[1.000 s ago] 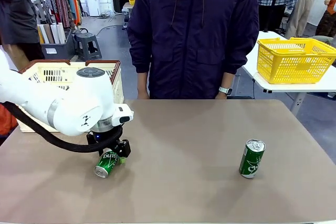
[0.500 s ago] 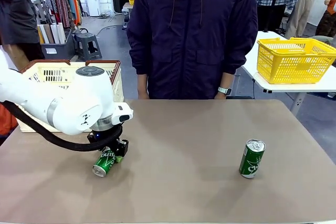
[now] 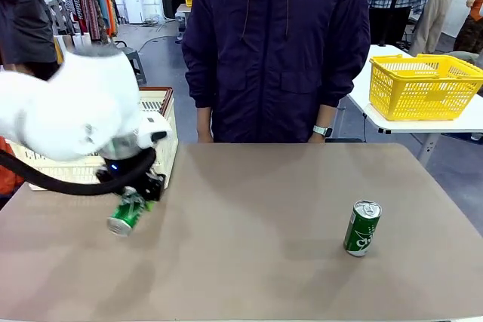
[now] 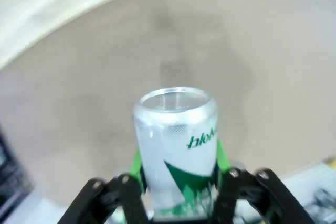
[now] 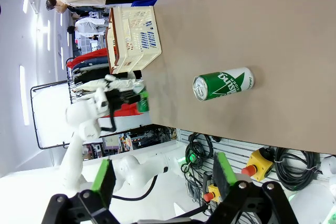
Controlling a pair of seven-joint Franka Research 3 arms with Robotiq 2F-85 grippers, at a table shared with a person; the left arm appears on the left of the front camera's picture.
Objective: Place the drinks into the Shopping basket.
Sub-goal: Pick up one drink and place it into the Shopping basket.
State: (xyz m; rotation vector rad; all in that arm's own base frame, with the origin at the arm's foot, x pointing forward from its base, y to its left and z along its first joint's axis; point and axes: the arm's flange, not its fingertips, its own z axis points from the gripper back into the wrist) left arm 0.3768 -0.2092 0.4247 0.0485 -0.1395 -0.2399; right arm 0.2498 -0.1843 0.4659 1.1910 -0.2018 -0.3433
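My left gripper (image 3: 134,200) is shut on a green drink can (image 3: 124,214), holding it tilted above the table near the left side. In the left wrist view the same can (image 4: 177,145) sits between the green pads (image 4: 137,165), silver end facing away. A second green can (image 3: 361,228) stands upright on the right part of the table, also visible as the can (image 5: 222,85) in the right wrist view. The cream Shopping basket (image 3: 163,127) with a brown rim stands behind my left arm; the basket (image 5: 132,39) also appears in the right wrist view. My right gripper (image 5: 163,182) is open, far from both cans.
A person in a dark jacket (image 3: 275,50) stands at the far edge of the table. A bright yellow mesh basket (image 3: 423,84) rests on another table at the back right. Brown tabletop (image 3: 256,216) lies bare between the two cans.
My left gripper shut on the green can, then lifted it off the table and carried it left toward the Shopping basket. The other can has not moved.
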